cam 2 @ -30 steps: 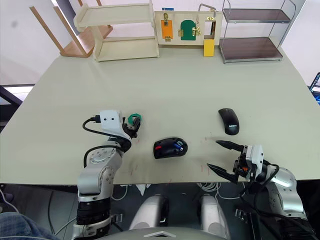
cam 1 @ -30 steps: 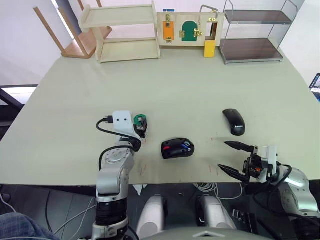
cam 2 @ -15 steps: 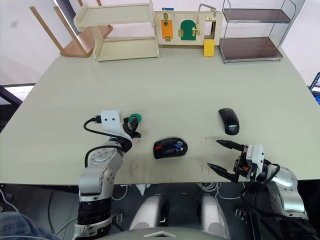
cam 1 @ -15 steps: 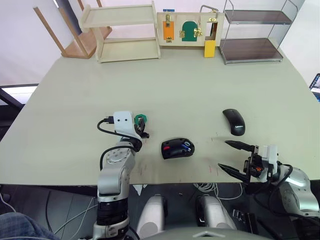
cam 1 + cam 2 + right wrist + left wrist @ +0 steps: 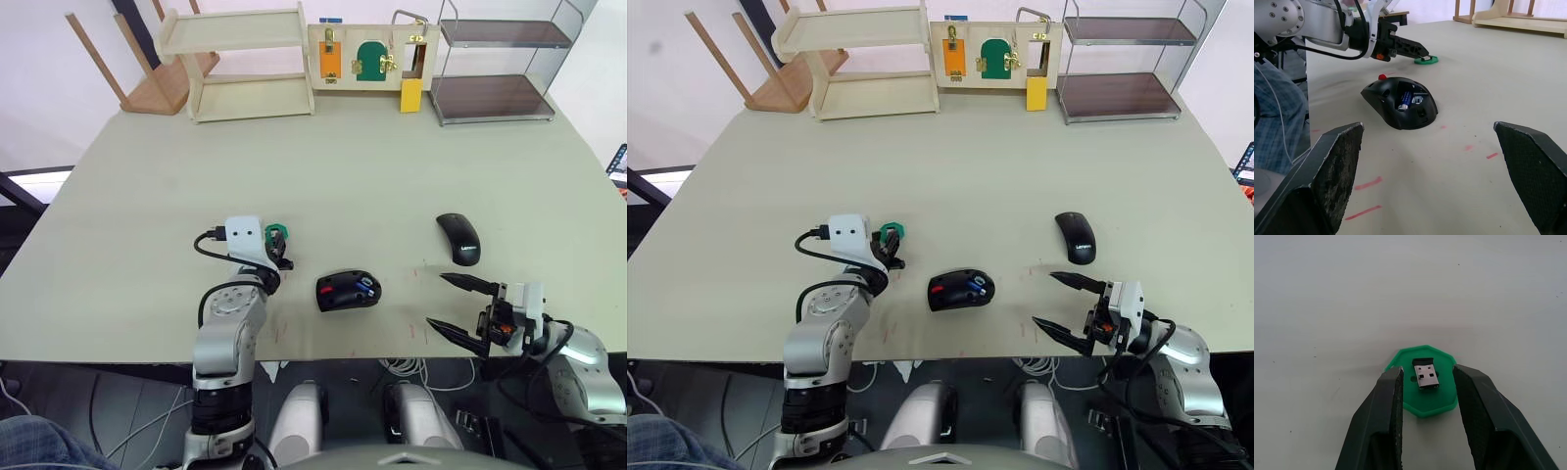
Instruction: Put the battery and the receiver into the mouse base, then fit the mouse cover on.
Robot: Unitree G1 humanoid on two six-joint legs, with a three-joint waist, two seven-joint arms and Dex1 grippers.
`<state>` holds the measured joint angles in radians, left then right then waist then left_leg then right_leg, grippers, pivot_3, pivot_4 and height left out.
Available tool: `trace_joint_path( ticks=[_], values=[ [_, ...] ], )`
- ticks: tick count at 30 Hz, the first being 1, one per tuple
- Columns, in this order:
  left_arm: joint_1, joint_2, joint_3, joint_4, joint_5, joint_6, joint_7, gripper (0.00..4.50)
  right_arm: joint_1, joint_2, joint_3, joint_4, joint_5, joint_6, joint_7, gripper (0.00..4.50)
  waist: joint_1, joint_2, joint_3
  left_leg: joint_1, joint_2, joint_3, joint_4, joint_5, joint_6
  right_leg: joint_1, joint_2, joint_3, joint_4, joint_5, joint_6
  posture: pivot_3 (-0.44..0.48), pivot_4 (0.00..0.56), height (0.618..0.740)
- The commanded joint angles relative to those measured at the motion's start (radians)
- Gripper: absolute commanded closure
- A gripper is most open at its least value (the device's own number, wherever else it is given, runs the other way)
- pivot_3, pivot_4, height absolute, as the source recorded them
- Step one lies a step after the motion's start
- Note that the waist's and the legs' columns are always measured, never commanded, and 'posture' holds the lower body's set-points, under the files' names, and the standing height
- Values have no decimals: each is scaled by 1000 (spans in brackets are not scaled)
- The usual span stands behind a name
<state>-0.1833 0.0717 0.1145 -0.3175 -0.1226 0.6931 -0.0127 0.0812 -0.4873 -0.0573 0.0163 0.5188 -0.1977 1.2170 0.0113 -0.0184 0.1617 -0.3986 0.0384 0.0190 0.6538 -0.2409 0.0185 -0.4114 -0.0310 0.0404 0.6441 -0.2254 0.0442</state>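
The tiny dark receiver (image 5: 1426, 373) lies on a flat green disc (image 5: 1422, 401) at the table's left centre. My left gripper (image 5: 1427, 372) is open, one finger on each side of the receiver, just over the disc; I cannot tell whether they touch it. The black mouse base (image 5: 347, 290) lies open in the middle of the table, with the blue battery (image 5: 1404, 99) sitting inside it. Further right and back rests the glossy mouse cover (image 5: 458, 238). My right gripper (image 5: 436, 301) hangs wide open and empty near the front edge, right of the base.
A wooden shelf (image 5: 245, 64), a latch board (image 5: 370, 57) and a metal rack (image 5: 495, 64) line the far edge. Faint red marks (image 5: 1369, 183) dot the table near the front. A person's jeans-clad leg (image 5: 29, 441) shows at the lower left.
My left gripper has edged slightly to the right at the green disc. The right arm, mouse base and cover have not moved.
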Motion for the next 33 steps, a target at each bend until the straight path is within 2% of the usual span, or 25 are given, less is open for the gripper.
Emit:
trace_joint_path(
  ticks=[1,33],
  values=[
    [-18,0,-1,-11,1,0,9,2780,6,-8,-28,-42,23,-2,-2,0,0,0,0,0,0,0,0,0,0,0,0,0,0,0,0,0,150,740],
    [-44,4,0,27,5,32,40,2780,8,-9,-30,-51,22,-4,-11,0,0,0,0,0,0,0,0,0,0,0,0,0,1,1,1,0,150,740]
  ],
)
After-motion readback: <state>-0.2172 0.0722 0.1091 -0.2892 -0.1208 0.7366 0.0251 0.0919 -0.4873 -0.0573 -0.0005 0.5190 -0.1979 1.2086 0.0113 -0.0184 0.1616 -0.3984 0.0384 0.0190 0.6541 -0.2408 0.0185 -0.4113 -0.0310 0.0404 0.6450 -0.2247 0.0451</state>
